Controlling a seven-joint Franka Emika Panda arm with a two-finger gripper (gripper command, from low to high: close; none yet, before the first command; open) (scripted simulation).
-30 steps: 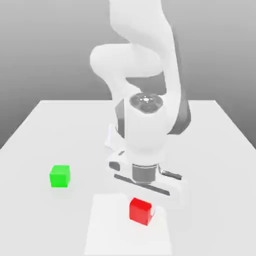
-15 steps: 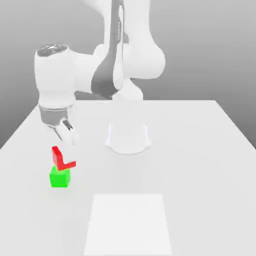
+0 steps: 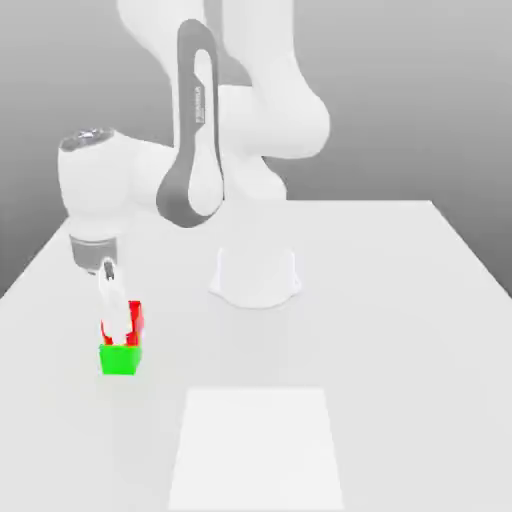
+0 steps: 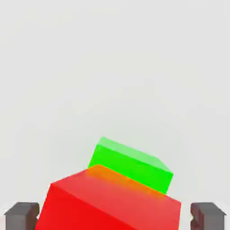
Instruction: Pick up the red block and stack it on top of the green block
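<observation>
Swinging over from the white pad (image 3: 255, 450) near the front of the table (image 3: 400, 300), the arm has carried the red block (image 3: 135, 318) to the exterior view's left and now has it sitting on the green block (image 3: 120, 359). In that view the gripper (image 3: 116, 318) hangs straight down around the red block.

From the hand view, both fingertips (image 4: 20, 214) stand clear of the red block (image 4: 108, 202), so the jaws are wide and nothing is gripped. The red block looks roughly squared up with the green block (image 4: 130, 164) beneath. I'd say lift straight up, without brushing either side, or the stack may topple.
</observation>
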